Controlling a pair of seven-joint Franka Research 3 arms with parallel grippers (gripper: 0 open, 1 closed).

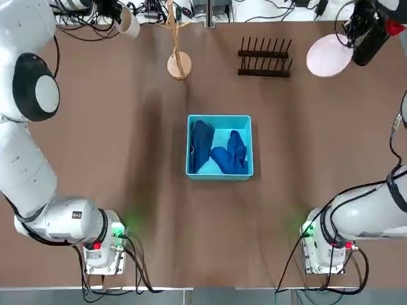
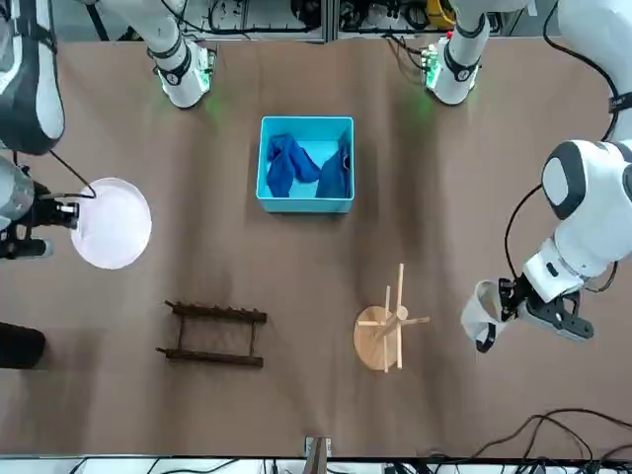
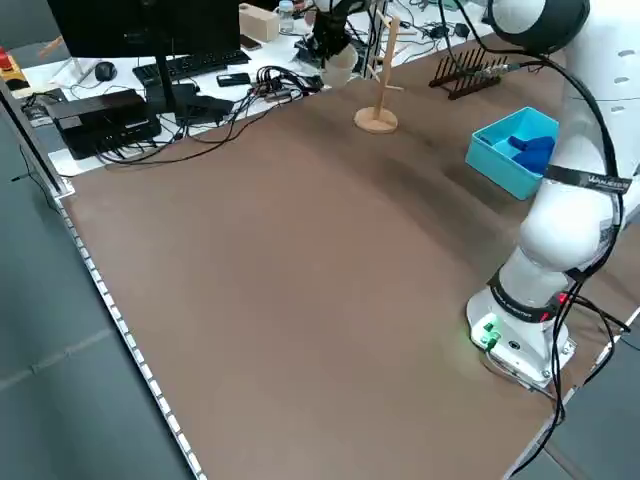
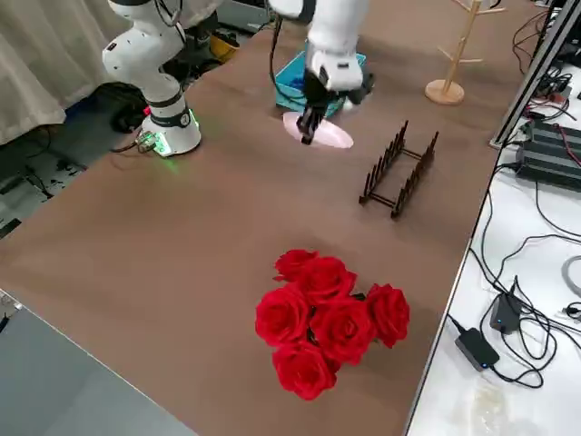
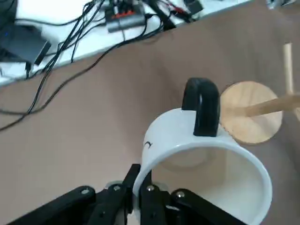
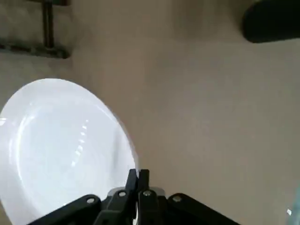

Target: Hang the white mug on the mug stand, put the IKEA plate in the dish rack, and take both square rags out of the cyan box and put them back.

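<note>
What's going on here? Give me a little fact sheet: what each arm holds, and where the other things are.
left gripper: shut on the mug's rim, held up beside the mug stand
right gripper: shut on the plate's edge, held up beside the dish rack
mug stand: empty pegs
dish rack: empty
box: mid-table, both rags inside
roses: on the table, right side

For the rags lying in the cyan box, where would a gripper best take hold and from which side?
Probably from straight above: the cyan box is open-topped and its low walls block a sideways reach. Pinch a raised fold of each dark blue rag; they lie crumpled side by side, so a bunched ridge gives the jaws something to close on.
</note>
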